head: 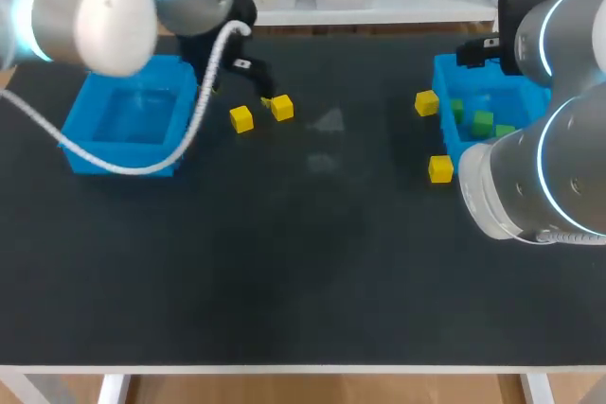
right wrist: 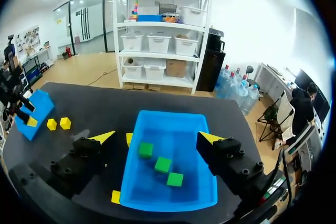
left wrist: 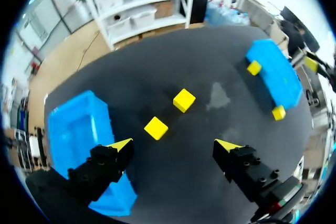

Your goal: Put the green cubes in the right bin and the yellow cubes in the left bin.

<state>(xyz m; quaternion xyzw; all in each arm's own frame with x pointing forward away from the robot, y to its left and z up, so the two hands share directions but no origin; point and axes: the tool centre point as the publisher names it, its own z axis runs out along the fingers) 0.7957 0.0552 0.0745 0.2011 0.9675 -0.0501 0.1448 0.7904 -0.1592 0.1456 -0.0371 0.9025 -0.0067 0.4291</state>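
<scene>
Two yellow cubes (head: 241,119) (head: 281,107) lie on the black table just right of the empty left bin (head: 128,125). My left gripper (left wrist: 176,144) hangs open above them, the nearer cube (left wrist: 156,128) just ahead of its fingers and the other cube (left wrist: 184,100) further out. Two more yellow cubes (head: 427,102) (head: 440,169) lie against the outside of the right bin (head: 519,94). My right gripper (right wrist: 156,137) is open above that bin (right wrist: 170,115), which holds three green cubes (right wrist: 146,150) (right wrist: 163,164) (right wrist: 175,179).
My right arm (head: 549,167) covers the near right side of the right bin in the head view. A white cable (head: 142,166) from my left arm loops over the left bin's front. The table's front edge (head: 303,366) is far from both bins.
</scene>
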